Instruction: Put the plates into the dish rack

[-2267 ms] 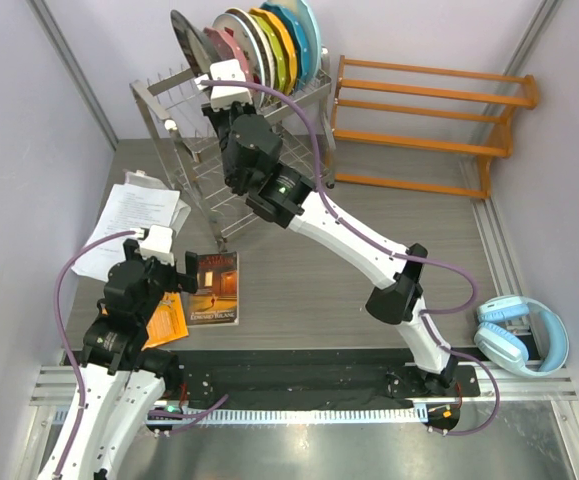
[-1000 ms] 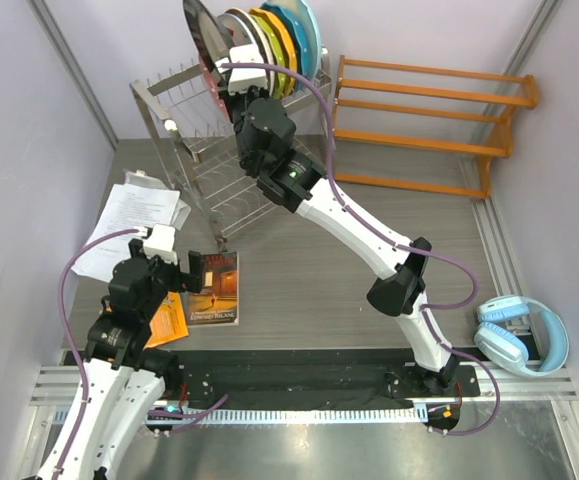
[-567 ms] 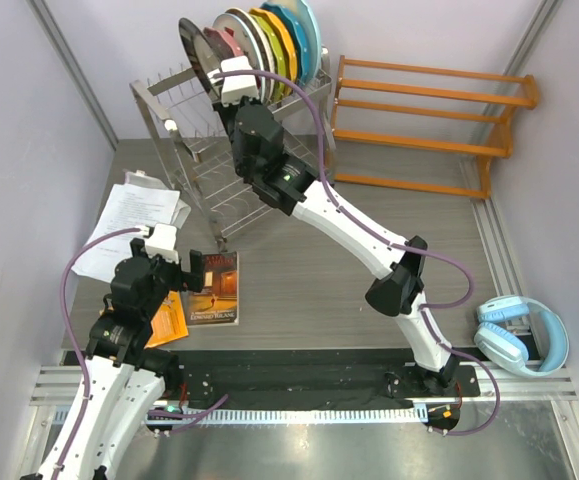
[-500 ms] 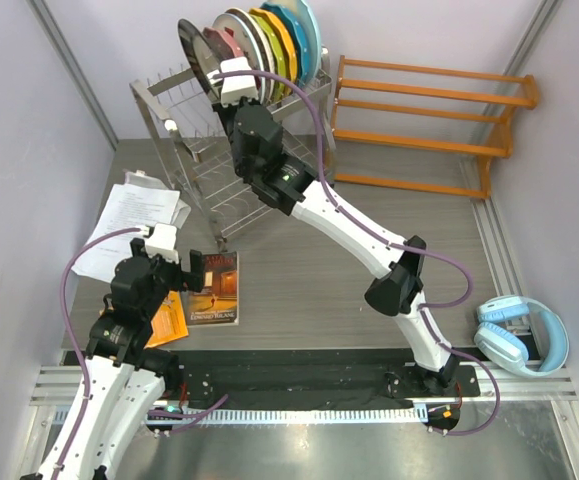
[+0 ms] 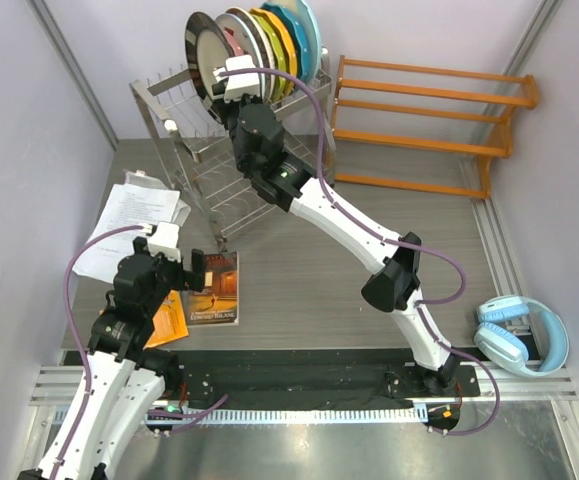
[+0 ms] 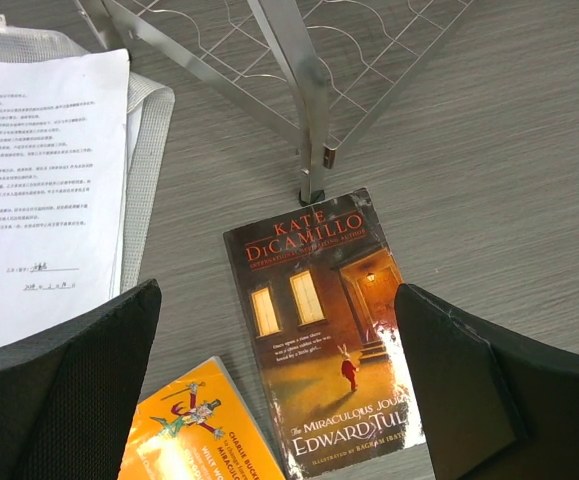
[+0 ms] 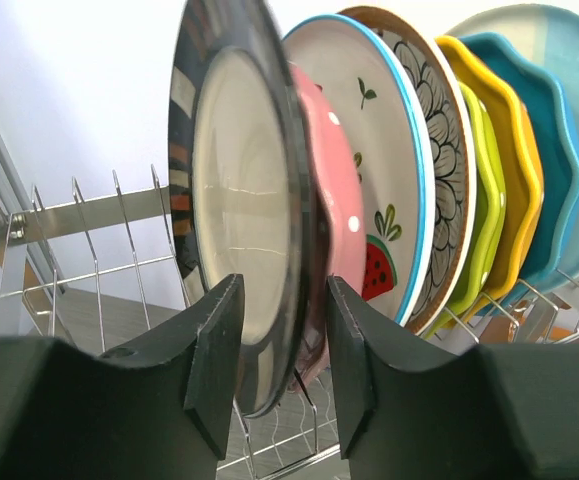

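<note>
The steel wire dish rack stands at the back left; its prongs also show in the right wrist view. On its top tier stand the dark brown-rimmed plate, the pink polka-dotted plate, the watermelon plate and the petal-pattern plate. My right gripper straddles the dark plate's lower rim, its jaws apart with a gap at the right finger. My left gripper is open and empty above a book.
Plain yellow-green, orange and blue plates stand further right in the rack. A brown book, an orange book and papers lie front left. An orange wooden shelf stands back right; headphones lie right.
My right gripper lifted the dark brown-rimmed plate and lowered it into the rack beside the pink plate; it now stands more upright. The left arm barely moved.
</note>
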You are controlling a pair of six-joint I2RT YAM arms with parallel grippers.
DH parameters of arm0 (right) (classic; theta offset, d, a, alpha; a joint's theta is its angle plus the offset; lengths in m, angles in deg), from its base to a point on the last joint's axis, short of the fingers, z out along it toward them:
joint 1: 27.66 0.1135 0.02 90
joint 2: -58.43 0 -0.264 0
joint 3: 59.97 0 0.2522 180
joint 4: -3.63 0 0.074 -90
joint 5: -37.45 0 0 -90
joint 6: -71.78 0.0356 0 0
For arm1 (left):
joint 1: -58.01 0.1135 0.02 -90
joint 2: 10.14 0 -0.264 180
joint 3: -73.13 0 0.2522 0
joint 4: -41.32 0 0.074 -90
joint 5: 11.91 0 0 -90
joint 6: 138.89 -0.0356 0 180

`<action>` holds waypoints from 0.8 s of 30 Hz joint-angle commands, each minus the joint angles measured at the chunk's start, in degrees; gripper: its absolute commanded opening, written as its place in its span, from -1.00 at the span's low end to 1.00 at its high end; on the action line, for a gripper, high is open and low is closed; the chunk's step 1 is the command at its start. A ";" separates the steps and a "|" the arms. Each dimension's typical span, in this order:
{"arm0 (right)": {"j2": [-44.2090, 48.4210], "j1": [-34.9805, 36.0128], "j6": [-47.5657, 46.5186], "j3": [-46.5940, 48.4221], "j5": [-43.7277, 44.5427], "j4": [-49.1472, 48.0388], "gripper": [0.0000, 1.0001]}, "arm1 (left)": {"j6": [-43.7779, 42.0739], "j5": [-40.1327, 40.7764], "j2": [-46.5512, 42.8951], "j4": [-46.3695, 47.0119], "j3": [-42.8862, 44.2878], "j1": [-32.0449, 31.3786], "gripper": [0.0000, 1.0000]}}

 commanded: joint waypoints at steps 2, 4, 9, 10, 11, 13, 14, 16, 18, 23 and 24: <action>3.64 -0.06 -0.77 0.47 0.11 -4.86 -0.08 | 0.35 -1.32 0.10 3.45 0.80 0.33 0.99; 5.22 0.29 -1.29 -0.42 0.99 -4.86 -0.05 | 0.43 -1.32 -0.17 3.54 0.72 0.33 0.99; 10.22 1.96 -5.69 -4.54 4.94 -2.93 0.03 | -0.27 -1.32 -0.61 3.98 2.20 0.33 0.99; 13.54 1.96 -6.47 -6.29 5.38 -2.49 0.08 | -0.62 -1.06 -0.78 4.33 2.73 0.24 0.99; 15.40 1.96 -8.83 -10.57 6.43 -2.23 0.16 | -0.79 -0.62 -0.52 5.03 3.35 0.33 0.99; 21.70 1.87 -12.00 -15.95 7.14 -3.45 0.39 | -2.99 0.43 -0.08 5.82 5.54 0.33 0.99; 23.75 1.87 -13.32 -21.37 7.23 -4.85 0.49 | -3.43 0.78 0.18 6.61 6.59 0.24 0.99; 28.23 1.78 -15.09 -28.68 5.57 -2.69 0.71 | -3.79 0.88 1.58 7.49 9.40 0.33 0.99; 33.77 1.26 -14.14 -30.82 -1.94 7.91 0.99 | -3.26 0.26 3.68 8.20 11.60 0.33 0.99; 46.24 1.08 -13.69 -53.56 2.65 18.07 0.99 | -1.32 -1.23 8.00 8.64 17.94 0.33 0.99; 47.75 1.08 -13.95 -56.81 4.40 18.08 0.99 | 0.07 -2.89 8.44 8.73 18.38 0.24 0.99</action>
